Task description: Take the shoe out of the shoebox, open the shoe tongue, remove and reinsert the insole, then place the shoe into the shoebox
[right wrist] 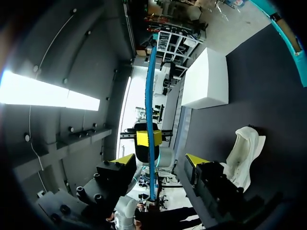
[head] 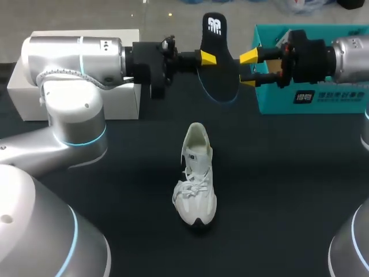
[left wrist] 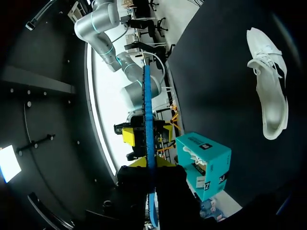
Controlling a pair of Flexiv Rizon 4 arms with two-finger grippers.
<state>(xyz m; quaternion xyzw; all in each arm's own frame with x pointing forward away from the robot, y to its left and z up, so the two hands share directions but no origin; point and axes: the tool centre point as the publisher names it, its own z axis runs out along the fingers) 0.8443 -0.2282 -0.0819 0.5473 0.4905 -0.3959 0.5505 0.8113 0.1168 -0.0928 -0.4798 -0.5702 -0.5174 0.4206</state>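
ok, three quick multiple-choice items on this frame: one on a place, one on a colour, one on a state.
1. Where is the shoe?
A. in the shoebox
B. on the table
C. in a gripper

2. What colour is the shoebox?
A. teal
B. red
C. brown

3. What is the right gripper doing?
A. shut on the insole
B. open
C. shut on the shoe

Answers:
1. B: the shoe lies on the dark table, outside the shoebox.
2. A: its walls are teal.
3. B: its fingers stand wide apart beside the insole, which the left gripper holds.
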